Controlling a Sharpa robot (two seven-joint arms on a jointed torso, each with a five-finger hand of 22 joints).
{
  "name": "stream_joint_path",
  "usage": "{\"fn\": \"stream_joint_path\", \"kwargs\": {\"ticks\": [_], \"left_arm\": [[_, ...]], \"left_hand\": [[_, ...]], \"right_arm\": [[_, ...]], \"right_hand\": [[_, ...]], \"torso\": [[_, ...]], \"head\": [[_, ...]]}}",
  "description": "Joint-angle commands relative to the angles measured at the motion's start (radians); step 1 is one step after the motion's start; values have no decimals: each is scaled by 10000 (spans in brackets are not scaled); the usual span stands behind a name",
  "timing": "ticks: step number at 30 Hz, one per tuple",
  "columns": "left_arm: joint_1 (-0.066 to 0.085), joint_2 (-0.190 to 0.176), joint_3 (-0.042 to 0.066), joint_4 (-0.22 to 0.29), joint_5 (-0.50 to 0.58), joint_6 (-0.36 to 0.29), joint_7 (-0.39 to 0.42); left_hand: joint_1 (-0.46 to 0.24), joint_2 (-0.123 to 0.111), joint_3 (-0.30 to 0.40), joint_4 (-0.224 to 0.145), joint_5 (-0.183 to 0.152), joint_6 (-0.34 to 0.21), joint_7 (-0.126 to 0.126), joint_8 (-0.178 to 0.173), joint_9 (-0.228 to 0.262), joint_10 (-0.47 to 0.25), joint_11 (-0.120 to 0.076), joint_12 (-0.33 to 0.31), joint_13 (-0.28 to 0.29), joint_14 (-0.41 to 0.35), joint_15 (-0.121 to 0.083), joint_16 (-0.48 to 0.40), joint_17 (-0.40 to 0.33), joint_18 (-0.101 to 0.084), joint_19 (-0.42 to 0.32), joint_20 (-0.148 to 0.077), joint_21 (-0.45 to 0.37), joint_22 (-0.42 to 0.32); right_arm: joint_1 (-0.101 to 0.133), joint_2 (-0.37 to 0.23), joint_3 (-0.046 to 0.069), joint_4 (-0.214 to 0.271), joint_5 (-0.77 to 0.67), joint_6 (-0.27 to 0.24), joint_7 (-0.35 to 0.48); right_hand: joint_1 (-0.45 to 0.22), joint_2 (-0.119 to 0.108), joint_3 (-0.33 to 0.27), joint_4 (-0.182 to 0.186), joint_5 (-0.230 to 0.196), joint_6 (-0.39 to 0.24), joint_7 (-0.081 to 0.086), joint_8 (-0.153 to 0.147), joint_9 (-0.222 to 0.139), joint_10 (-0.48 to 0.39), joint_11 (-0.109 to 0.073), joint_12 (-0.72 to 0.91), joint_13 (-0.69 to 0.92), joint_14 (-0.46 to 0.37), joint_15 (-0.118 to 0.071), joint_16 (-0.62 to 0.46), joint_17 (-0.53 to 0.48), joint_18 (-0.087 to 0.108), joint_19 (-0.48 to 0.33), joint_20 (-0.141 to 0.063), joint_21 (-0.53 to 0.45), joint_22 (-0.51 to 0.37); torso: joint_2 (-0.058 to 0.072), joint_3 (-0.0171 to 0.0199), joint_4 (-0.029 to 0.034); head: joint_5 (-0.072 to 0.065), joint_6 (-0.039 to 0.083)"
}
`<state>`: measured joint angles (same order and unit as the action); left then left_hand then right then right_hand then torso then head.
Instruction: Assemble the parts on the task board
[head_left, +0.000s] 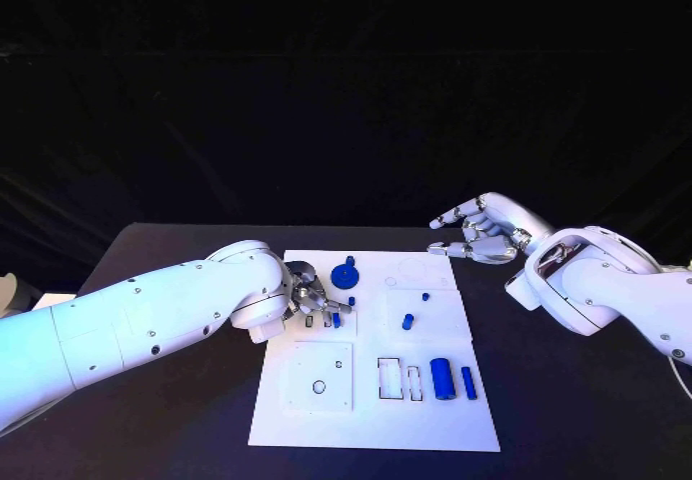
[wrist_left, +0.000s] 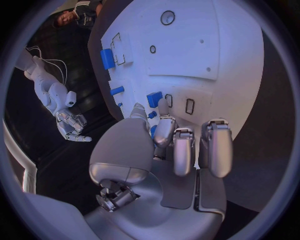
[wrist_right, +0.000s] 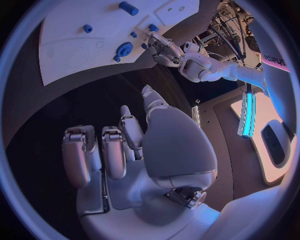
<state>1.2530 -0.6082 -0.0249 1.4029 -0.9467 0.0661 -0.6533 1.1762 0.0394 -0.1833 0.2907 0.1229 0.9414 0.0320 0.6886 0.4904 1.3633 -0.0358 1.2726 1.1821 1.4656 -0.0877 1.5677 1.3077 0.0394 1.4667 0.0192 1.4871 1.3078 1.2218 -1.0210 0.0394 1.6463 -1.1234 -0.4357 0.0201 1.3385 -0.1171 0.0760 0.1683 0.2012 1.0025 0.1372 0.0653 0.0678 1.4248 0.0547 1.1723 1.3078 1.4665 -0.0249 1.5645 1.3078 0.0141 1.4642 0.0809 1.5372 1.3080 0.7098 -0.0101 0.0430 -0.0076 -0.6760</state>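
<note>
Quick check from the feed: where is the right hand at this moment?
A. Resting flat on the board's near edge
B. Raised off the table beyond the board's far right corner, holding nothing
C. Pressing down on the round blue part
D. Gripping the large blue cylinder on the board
B: the right hand hangs past the far right corner of the task board, fingers apart and empty.

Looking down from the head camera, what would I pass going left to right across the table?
Left hand → round blue part → small blue peg → right hand, raised beyond the task board.
</note>
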Motion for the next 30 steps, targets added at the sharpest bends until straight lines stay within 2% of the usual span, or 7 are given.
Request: {"fn": "stream_joint_path", "kwargs": {"ticks": [1, 9, 23, 30], "left_arm": [[15, 62, 3, -58, -85, 407, -55], [16, 184, 4, -176, -87, 557, -73], [17, 298, 4, -280, -87, 749, -96], [19, 350, 4, -342, -87, 739, -99]], "left_hand": [[37, 65, -60, -26, 65, -60, 2, 76, 32, 64, -9, 50, -4, 1052, -78, 31, 2631, -95, 608, -58, 44, 1242], [180, 85, -51, -53, 117, -121, -8, 161, 153, 69, -17, 66, 13, 1052, -85, 31, 2631, -101, 617, -66, 59, 1274], [848, 97, 200, -186, 176, -289, -20, 330, 467, 60, -29, 85, 39, 1052, -96, 31, 2631, -106, 622, -79, 65, 1305], [1184, 232, 506, -234, 203, -335, -53, 358, 575, 77, -57, 110, 73, 1052, -117, 31, 2631, -114, 637, -95, 89, 1357]], "right_arm": [[-1, 17, 0, -4, -132, 194, -68], [-3, 62, -3, -25, -138, 268, -89], [-6, 85, -7, -100, -143, 374, -118], [-6, 97, -9, -109, -145, 437, -127]], "right_hand": [[49, 15, -67, -12, 27, 76, 5, 65, 16, -11, -41, -46, 449, 1029, 46, 33, 2576, 28, 692, 53, -31, 1926], [38, 12, -82, -5, 39, 78, 4, 62, 15, -15, -42, -57, 442, 1025, 45, 24, 2560, 32, 683, 52, -39, 1911], [30, 12, -92, 2, 47, 79, 3, 61, 15, -16, -42, -59, 439, 1024, 44, 23, 2557, 34, 677, 51, -46, 1899], [30, 12, -92, 2, 47, 79, 3, 61, 15, -16, -42, -59, 439, 1024, 44, 23, 2557, 34, 677, 51, -46, 1899]], "torso": [[0, 0, -1], [3, 2, 0], [4, 3, 6], [5, 5, 3]], "head": [[4, -11], [14, -30], [-4, -47], [-10, -65]]}}
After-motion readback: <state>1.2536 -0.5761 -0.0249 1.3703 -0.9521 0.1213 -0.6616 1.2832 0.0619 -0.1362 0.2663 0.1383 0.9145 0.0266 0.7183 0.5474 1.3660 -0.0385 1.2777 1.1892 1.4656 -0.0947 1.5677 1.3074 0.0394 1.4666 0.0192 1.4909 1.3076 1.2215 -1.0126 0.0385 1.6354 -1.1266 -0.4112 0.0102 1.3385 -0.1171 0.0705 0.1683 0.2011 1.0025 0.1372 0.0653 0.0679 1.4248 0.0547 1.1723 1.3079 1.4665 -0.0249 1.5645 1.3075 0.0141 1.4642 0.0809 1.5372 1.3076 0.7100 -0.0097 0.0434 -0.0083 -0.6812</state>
